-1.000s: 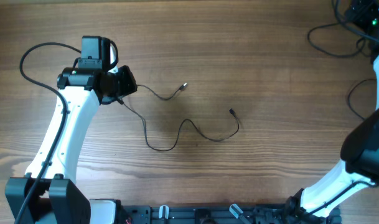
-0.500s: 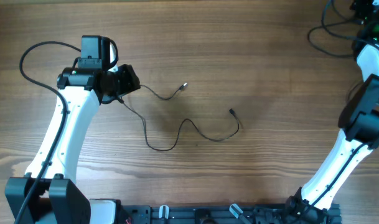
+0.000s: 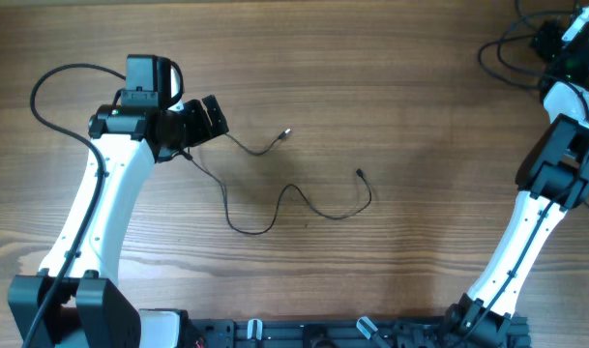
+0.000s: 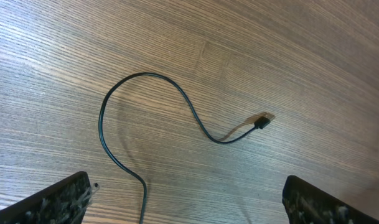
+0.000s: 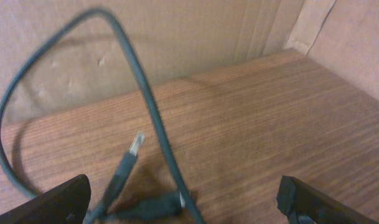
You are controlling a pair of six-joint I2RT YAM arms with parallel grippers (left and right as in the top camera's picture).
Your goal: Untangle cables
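Overhead view of a wooden counter (image 3: 371,77) with my two arms at its sides. The cables (image 3: 275,208) lie left of centre as loose, very thin black cords. A short strand (image 3: 255,148) ends in a tiny plug tip (image 3: 286,132). A long strand (image 3: 304,198) snakes down, up and right to its own plug (image 3: 360,174). Both run toward my left tool (image 3: 215,117), which hovers above their near ends. Whether they cross beneath it is hidden.

My left tool's fingers (image 4: 61,200) are spread wide with only cord and wood between them, gripping nothing. My right tool (image 5: 183,202) is at the far right corner, also spread wide and empty. It hangs over a thicker dark cord (image 5: 145,112) that has a plug end; I cannot tell if that cord belongs to the task.

I judge the strands nearly weightless, limp and easily dragged, so a pinch close behind a plug should hold best.

No bin or tray shows. Cardboard panels (image 5: 177,37) stand behind the right corner.
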